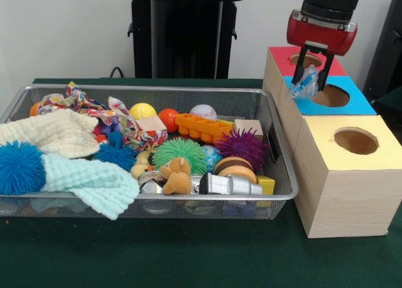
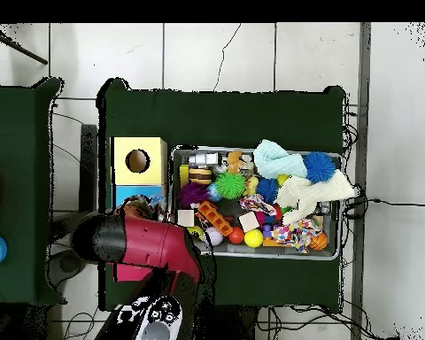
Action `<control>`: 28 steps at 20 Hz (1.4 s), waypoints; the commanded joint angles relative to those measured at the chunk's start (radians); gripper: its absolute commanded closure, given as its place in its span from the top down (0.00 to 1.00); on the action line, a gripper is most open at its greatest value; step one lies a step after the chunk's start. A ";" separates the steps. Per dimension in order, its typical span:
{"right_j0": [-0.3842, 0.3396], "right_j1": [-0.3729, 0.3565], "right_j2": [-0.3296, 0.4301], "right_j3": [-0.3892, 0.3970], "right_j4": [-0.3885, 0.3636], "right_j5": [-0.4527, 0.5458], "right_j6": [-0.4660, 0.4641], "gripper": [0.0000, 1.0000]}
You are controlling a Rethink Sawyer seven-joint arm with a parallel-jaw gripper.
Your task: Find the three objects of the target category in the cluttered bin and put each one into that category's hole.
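Note:
The bin (image 1: 157, 88) is a wide silver wire-mesh basket on the green table, full of toys; it also shows in the overhead view (image 2: 251, 150). Three wooden boxes stand to its right in the front view, each with a round hole on top: red (image 1: 279, 54), blue (image 1: 358, 104) and yellow (image 1: 326, 151). My gripper (image 1: 313, 79) hangs over the near-left edge of the blue box, beside its hole (image 1: 331, 96). It is shut on a crinkled clear-and-blue plastic piece (image 1: 304, 87). In the overhead view my red arm (image 2: 145, 243) covers the gripper.
The bin holds a blue spiky ball (image 1: 20, 167), mint cloth (image 1: 88, 181), cream cloth (image 1: 53, 134), green spiky ball (image 1: 179, 153), purple spiky ball (image 1: 244, 144), orange block (image 1: 202, 126), baseball (image 1: 203, 112), teddy bear (image 1: 178, 175) and silver can (image 1: 229, 185).

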 commanded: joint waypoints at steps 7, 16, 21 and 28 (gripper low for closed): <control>-0.054 0.071 0.115 0.071 0.096 0.028 0.231 0.00; -0.060 0.102 0.150 0.091 0.115 -0.071 0.250 0.00; -0.019 0.109 0.119 0.071 0.127 -0.049 0.275 0.00; 0.063 0.129 0.045 0.033 0.160 0.017 0.336 0.00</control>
